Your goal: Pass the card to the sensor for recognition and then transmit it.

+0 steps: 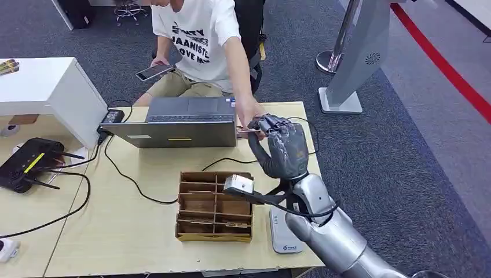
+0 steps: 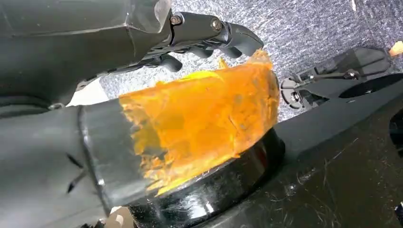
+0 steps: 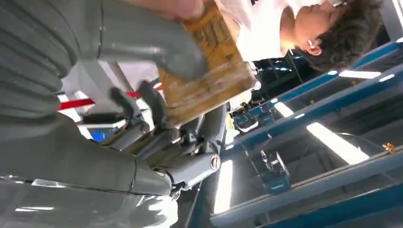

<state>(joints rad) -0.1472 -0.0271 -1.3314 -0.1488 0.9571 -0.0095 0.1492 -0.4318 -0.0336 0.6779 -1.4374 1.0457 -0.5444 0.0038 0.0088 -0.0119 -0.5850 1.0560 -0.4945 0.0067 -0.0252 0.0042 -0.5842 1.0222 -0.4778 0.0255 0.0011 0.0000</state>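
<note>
My right hand (image 1: 284, 147) is raised over the back right of the table, beside the laptop. It pinches a thin brown card (image 1: 248, 132) between thumb and fingers. In the right wrist view the card (image 3: 209, 71) lies under my grey thumb (image 3: 157, 45), with darker fingers (image 3: 142, 107) behind it. A person's hand (image 1: 250, 112) reaches across the laptop and touches the card's far end (image 3: 176, 7). The white flat sensor (image 1: 285, 233) lies on the table under my right forearm. My left hand (image 2: 204, 33) hangs over grey carpet and holds nothing, its thumb wrapped in orange tape.
A brown cardboard box (image 1: 214, 205) with several compartments stands mid-table, left of the sensor. A grey laptop (image 1: 182, 121) sits at the table's back edge with the seated person behind it. Black cables (image 1: 124, 174) cross the table. A router (image 1: 26, 164) lies at the far left.
</note>
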